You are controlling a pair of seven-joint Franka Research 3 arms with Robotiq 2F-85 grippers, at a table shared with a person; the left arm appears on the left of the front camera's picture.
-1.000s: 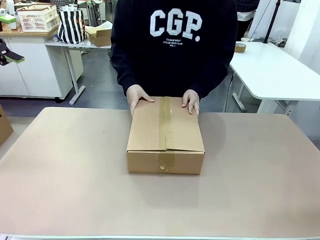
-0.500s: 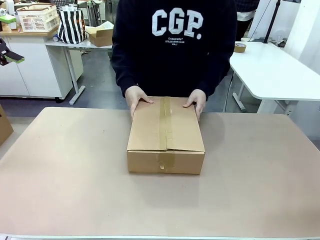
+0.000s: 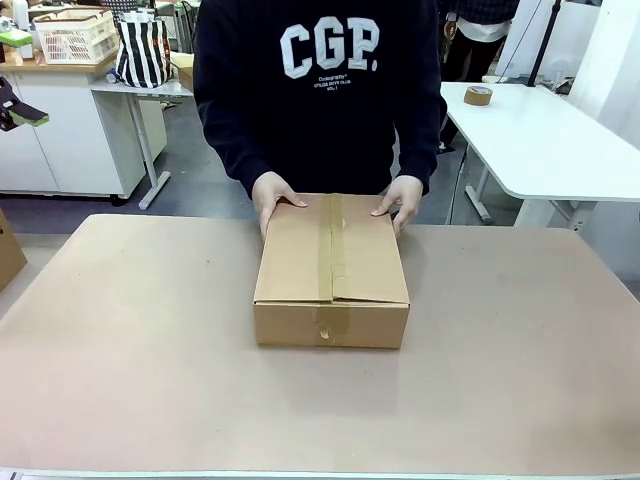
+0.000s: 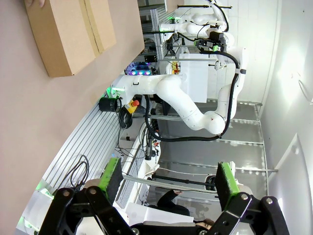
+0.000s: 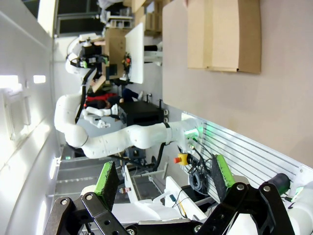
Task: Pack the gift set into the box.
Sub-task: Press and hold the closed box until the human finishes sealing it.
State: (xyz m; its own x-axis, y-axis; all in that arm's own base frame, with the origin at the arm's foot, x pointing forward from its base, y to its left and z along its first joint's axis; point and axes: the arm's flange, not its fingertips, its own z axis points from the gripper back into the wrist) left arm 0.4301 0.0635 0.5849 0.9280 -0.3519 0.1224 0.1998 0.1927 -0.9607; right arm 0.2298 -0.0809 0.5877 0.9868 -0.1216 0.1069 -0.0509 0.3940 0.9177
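Observation:
The box (image 3: 331, 268) is a plain brown carton lying in the middle of the table with its top flaps down and a strip of tape along the seam. A person across the table rests both hands (image 3: 275, 195) on its far edge. The gift set is hidden. The box (image 4: 68, 30) appears at the top left of the left wrist view and the box (image 5: 224, 33) at the top of the right wrist view. My left gripper (image 4: 169, 180) is open in the air with nothing between its fingers. So is my right gripper (image 5: 163, 181), off the table.
The brown table (image 3: 130, 360) stretches wide to the left, right and front of the box. A second carton's corner (image 3: 8, 250) pokes in at the left edge. A white table (image 3: 545, 140) with a tape roll (image 3: 478, 95) stands behind at the right.
The person has leaned a little to the left, and the hand at the picture's right has slid slightly outward along the box's far edge. The box has stayed put.

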